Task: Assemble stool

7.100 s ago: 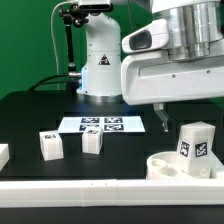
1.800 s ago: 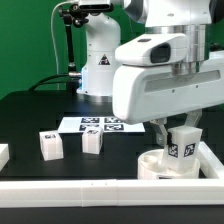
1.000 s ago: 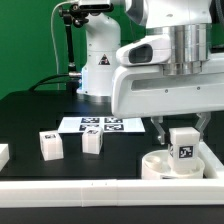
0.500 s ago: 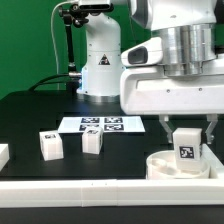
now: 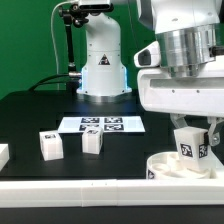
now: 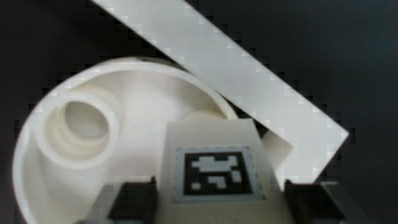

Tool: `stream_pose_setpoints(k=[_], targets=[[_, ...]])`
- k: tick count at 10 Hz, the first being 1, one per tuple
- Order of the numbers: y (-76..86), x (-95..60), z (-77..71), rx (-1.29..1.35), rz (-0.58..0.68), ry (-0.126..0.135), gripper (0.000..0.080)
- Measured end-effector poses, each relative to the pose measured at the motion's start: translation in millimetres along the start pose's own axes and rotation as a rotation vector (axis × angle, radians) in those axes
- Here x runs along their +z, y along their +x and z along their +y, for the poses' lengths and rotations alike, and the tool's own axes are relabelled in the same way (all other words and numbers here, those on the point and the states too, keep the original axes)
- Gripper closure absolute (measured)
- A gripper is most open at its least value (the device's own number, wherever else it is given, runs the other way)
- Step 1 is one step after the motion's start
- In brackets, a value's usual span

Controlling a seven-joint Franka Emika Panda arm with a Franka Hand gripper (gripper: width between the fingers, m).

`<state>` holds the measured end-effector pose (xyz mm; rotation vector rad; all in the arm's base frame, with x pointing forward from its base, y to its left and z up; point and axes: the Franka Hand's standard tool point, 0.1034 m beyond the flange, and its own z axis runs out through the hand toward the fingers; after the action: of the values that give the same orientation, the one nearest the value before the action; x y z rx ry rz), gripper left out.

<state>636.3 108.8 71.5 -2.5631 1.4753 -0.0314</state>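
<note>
- The exterior view sits low, just above the table (image 5: pixel 35 112), near the seat (image 5: pixel 183 167). It faces across the seat toward the robot base (image 5: pixel 101 60), which stands well behind it.
- The wrist view looks steeply down on the seat (image 6: pixel 80 120) from very close.
- Both views share the seat and the leg (image 5: pixel 192 145) (image 6: pixel 217 165) at the seat.
</note>
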Motion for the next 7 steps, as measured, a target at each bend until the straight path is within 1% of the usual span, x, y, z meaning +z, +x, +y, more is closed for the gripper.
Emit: stream_pose_setpoints(k=[4, 6, 7], targets=[[-6.9, 1.3, -2.5, 0.316, -0.021, 0.012, 0.0459], [-7.6, 0.8, -3.0, 0.394, -0.032, 0.01, 0.0459], [-9.3, 1.4, -3.4, 0.427, -0.039, 0.012, 0.0403]])
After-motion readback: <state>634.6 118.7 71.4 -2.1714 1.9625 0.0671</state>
